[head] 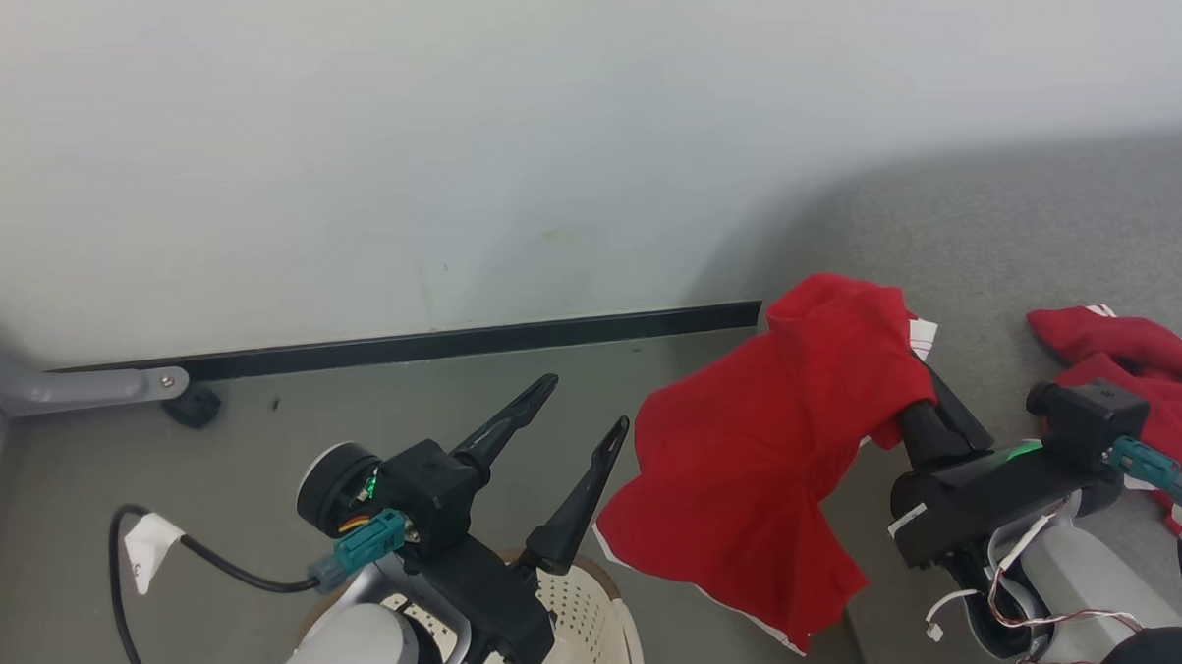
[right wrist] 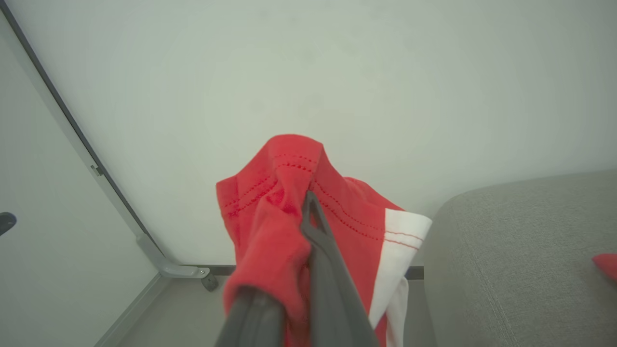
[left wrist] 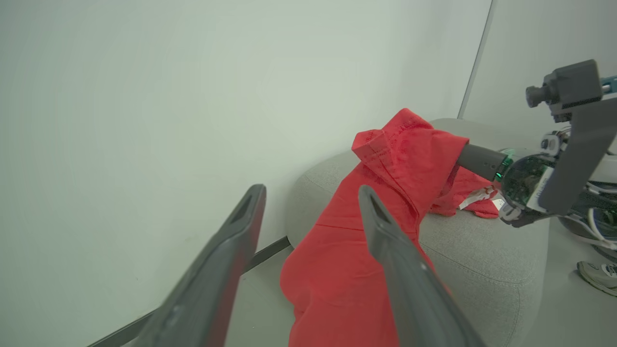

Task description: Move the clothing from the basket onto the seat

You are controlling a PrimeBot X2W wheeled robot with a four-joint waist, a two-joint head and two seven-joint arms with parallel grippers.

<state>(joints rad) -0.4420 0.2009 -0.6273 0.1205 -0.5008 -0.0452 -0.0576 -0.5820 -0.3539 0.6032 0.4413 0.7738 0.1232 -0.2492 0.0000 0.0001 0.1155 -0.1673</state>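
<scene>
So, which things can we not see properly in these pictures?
Basket: head view, cut off by the bottom edge, partly behind the left pincer; its inside is hidden.
Right pincer: head view, tips wrapped in the red shirt.
Red cloth on the seat: head view, cut off by the right edge.

Two shirts (head: 754, 446) (head: 1131, 356), one basket (head: 591, 607), one seat (head: 997, 238)

1. The seat (head: 1007, 238) takes up the right of the head view, with the floor (head: 252, 477) to its left and the wall (head: 363, 118) behind both.
2. The clothing (head: 764, 446) hangs from the right claw (right wrist: 311, 212) at the seat's left edge, centre-right.
3. The basket (head: 596, 607) sits at bottom centre, left of the clothing, below the left claw (head: 587, 403).
4. Another garment (head: 1131, 361) lies on the seat, far right.
</scene>
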